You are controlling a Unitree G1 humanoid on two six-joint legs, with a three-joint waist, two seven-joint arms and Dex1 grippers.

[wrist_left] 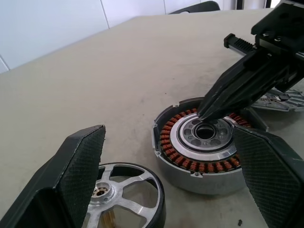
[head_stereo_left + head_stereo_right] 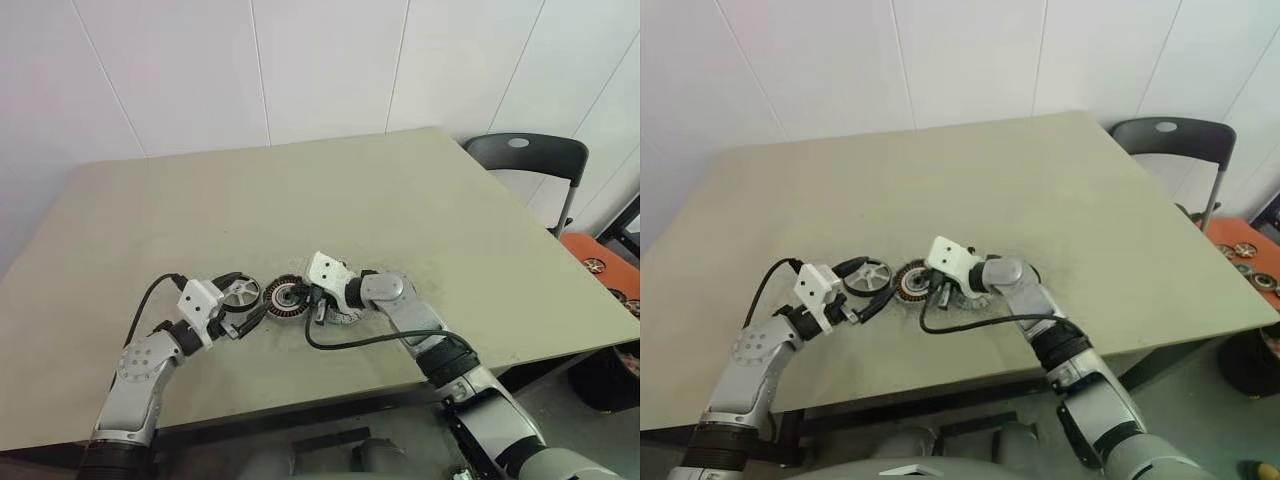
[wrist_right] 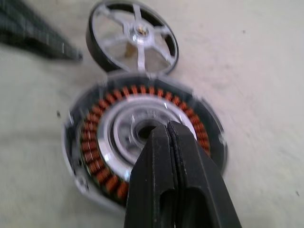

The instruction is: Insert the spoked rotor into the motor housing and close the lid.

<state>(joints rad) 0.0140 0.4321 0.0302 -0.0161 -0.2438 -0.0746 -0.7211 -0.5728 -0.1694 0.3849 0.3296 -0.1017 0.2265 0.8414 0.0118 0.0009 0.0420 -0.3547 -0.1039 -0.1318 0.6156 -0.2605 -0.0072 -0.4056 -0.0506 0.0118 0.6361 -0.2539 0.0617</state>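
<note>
On the tabletop (image 2: 330,200), the motor housing (image 2: 285,296) sits near the front edge, with the spoked rotor touching it at nine o'clock. The lid lies flat just beyond the housing at three o'clock. The right gripper (image 3: 167,128), jaws clenched on nothing, rests its tip on the housing's pale hub. The left gripper (image 1: 166,156) hovers with jaws released, straddling rotor and housing.

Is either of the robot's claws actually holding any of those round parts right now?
No. The right gripper is shut and empty, its tip at the motor housing's hub. The left gripper is open, holding nothing.
</note>
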